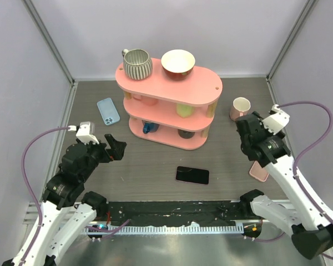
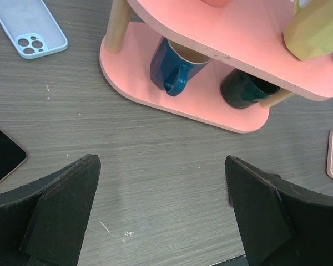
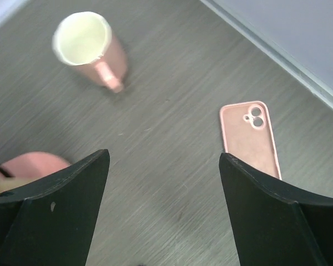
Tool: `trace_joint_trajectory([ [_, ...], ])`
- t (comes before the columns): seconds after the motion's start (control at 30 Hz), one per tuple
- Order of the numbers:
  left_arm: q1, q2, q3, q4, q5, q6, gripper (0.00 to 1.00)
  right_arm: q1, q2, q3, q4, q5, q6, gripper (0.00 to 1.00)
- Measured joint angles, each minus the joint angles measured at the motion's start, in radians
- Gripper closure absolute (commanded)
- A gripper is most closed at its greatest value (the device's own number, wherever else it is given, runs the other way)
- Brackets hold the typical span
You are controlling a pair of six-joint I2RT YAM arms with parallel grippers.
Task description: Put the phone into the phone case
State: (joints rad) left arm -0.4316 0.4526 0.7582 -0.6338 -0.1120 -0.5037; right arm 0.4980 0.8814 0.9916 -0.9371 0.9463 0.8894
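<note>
While the black phone (image 1: 192, 175) lies flat on the table (image 1: 150, 166), just in front of the pink shelf (image 1: 205, 83), nothing touches it. The left gripper (image 1: 115, 147) gapes wide, and so does the right gripper (image 3: 164, 158). From above, the right arm hides most of the pink case (image 3: 250, 141). The right wrist camera shows most of it. The left wrist camera shows the blue case (image 2: 28, 27) in the top left corner.

From the left wrist camera, the black phone (image 2: 1, 155) is cut off by the frame edge left of the left gripper (image 2: 161, 160). The light blue phone case (image 2: 29, 26), ahead and left, loses its far end. From the right wrist camera, the pink phone case (image 3: 247, 136), ahead and right of the right gripper (image 3: 164, 155), has its near end covered by a finger. A blurred pink shelf (image 3: 32, 165) sits half hidden at left. Overhead, the right arm (image 1: 280, 169) hides most of that case.
</note>
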Motion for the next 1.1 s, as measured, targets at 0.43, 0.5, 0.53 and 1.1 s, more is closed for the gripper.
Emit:
trace_joint_trajectory([
  [0.43,0.0,0.048,-0.008,-0.014,-0.044,-0.132,0.06,-0.484,0.013,-0.18,-0.026,-0.318,0.058,0.18],
  [0.5,0.0,0.08,-0.009,-0.021,-0.032,-0.164,0.05,-0.503,0.016,-0.215,-0.021,-0.351,0.068,0.2],
  [0.53,0.0,0.095,-0.009,-0.026,-0.024,-0.177,0.05,-0.512,0.018,-0.231,-0.016,-0.365,0.072,0.22],
  [1.1,0.0,0.063,-0.028,-0.049,-0.057,-0.197,0.03,-0.739,0.162,-0.352,0.266,-0.493,-0.005,0.21],
])
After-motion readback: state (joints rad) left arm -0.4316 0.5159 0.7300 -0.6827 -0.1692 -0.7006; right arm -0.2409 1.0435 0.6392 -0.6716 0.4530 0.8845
